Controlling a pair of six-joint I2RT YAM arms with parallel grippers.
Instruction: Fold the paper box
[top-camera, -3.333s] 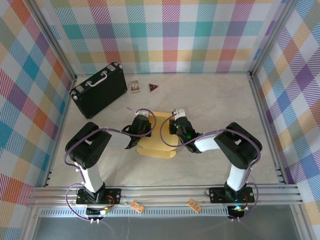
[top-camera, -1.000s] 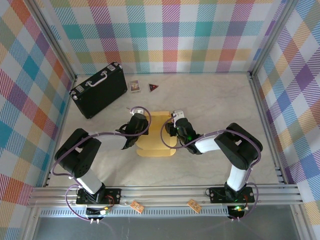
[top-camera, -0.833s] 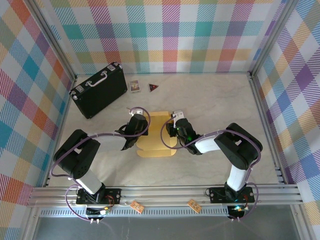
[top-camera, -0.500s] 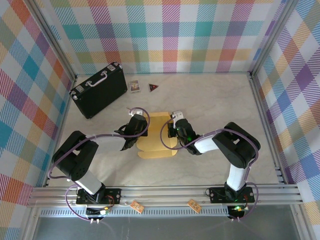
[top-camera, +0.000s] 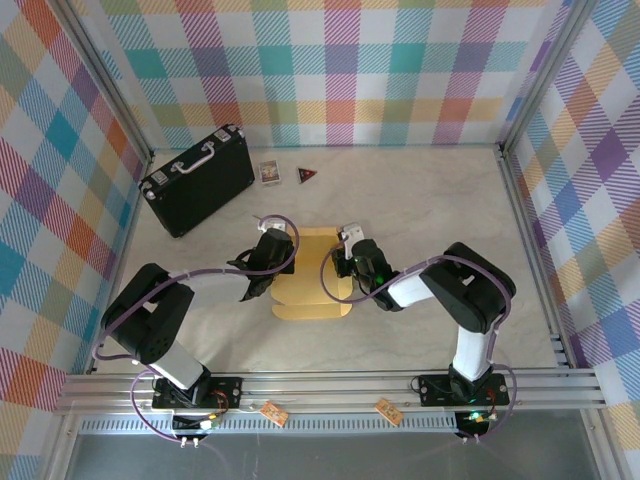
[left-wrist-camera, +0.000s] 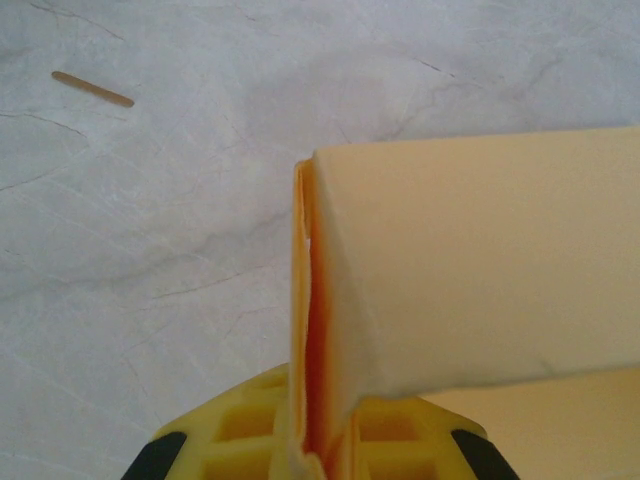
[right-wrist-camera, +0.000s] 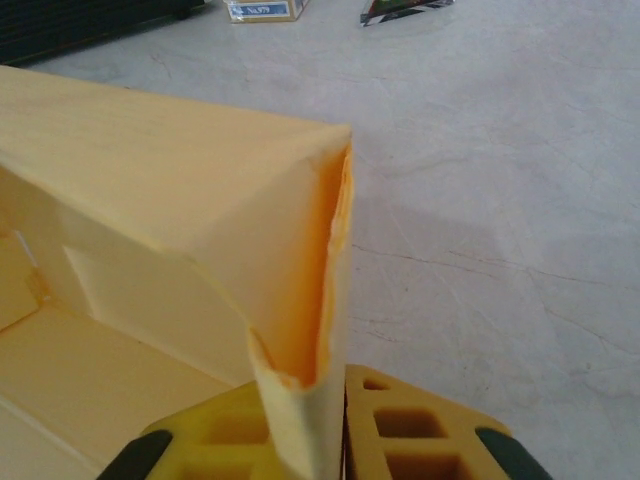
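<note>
The paper box (top-camera: 310, 280) is a mustard-yellow sheet lying mid-table, with its left and right walls folded up. My left gripper (top-camera: 268, 262) is shut on the doubled left wall. In the left wrist view that wall (left-wrist-camera: 470, 260) stands upright out of the yellow fingers (left-wrist-camera: 250, 445) of my left gripper (left-wrist-camera: 325, 445). My right gripper (top-camera: 350, 262) is shut on the doubled right wall. The right wrist view has this wall (right-wrist-camera: 180, 190) rising from my right gripper (right-wrist-camera: 335, 425), with the box floor (right-wrist-camera: 90, 380) to its left.
A black hard case (top-camera: 197, 180) with a pale handle lies at the back left. A small printed carton (top-camera: 269, 172) and a dark triangular piece (top-camera: 307, 175) sit behind the box. A thin wooden stick (left-wrist-camera: 92, 88) lies left of the box. Metal rails (top-camera: 320, 380) edge the table.
Both grippers and the box have hardly shifted across the table. The right gripper's fingers have opened slightly at the right wall. The left grip has tightened.
</note>
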